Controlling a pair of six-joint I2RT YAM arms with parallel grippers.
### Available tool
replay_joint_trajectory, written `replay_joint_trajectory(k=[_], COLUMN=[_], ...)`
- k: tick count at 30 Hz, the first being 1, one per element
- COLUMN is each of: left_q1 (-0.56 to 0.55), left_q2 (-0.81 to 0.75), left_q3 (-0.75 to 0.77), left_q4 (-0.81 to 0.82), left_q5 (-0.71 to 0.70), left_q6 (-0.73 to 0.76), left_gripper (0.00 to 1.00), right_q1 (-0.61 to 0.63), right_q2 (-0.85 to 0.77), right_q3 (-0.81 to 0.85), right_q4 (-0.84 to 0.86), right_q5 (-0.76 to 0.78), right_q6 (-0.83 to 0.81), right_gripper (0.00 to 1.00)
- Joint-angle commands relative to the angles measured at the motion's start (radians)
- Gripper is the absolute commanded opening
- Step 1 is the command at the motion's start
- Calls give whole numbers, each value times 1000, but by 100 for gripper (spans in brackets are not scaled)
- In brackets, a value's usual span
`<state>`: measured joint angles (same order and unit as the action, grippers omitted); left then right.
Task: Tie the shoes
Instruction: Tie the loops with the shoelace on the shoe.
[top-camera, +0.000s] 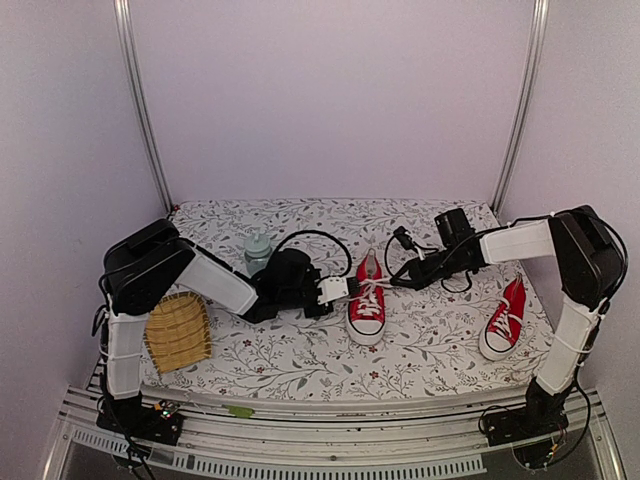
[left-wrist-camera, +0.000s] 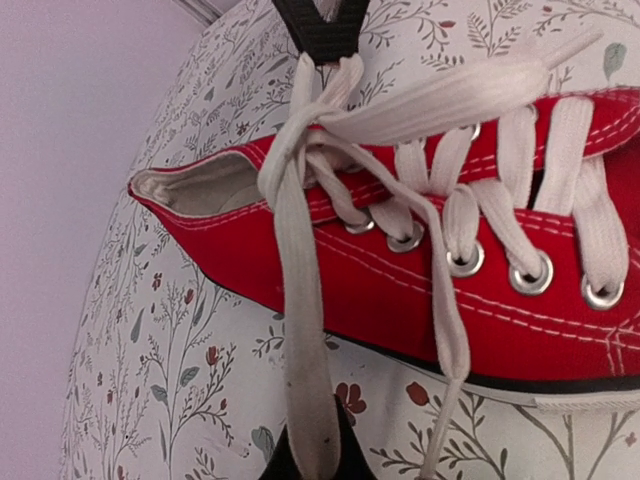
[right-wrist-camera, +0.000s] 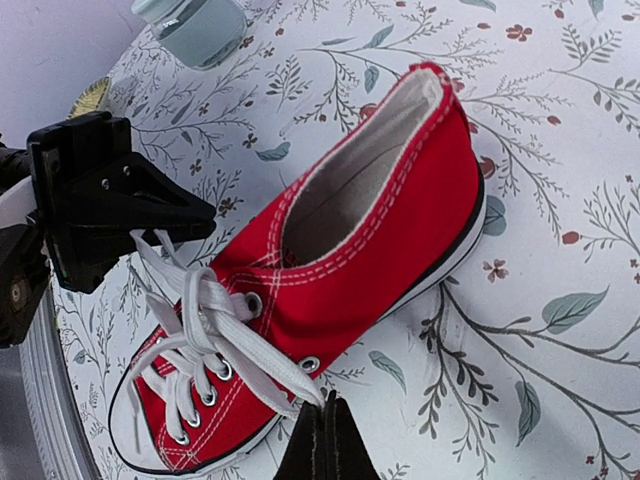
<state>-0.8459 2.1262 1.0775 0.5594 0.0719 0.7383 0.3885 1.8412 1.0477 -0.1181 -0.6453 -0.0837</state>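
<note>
Pale lilac walls close in a tabletop (top-camera: 300, 365) covered by a white cloth printed with leafy sprigs. Near its middle lies one red shoe (top-camera: 367, 308), its white toe cap toward the near edge and its heel opening toward the back wall, the sole flat on the cloth. The second shoe (top-camera: 503, 320) lies well apart to the right, close to the right arm's upright link and tilted a little, toe also toward the near edge.

Both arms reach in to the middle shoe from either side. The left tool (top-camera: 350, 289) sits just beside the shoe's left flank. In the left wrist view its fingers (left-wrist-camera: 312, 458) are clenched on one loop of the white lace's bow, which runs taut up to the top eyelets. There the two loops meet in a bow knot (left-wrist-camera: 300, 140) over the tongue. The right tool (top-camera: 393, 281) is at the shoe's right flank. In the right wrist view its tips (right-wrist-camera: 322, 435) are pressed together on the other loop, which stretches flat from the knot down to them.

Behind the left forearm stands a small pale green bottle (top-camera: 258, 250). A woven straw-coloured mat (top-camera: 178, 333) lies at the left near edge, beside the left arm's base.
</note>
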Motion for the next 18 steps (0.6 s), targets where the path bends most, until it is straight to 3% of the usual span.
replay_joint_trajectory(k=[1, 18], left_q1=[10, 39], left_q2=[-13, -13], left_q3=[-14, -17], left_q4=[-15, -58], left_q5=[-35, -16], left_q6=[42, 64], left_gripper=[0, 0], right_q1=[-12, -26], right_q2=[-27, -9], right_q3=[-28, -66], right_q4=[27, 30], right_q5=[22, 0], right_q6=[18, 18], right_gripper=[1, 1])
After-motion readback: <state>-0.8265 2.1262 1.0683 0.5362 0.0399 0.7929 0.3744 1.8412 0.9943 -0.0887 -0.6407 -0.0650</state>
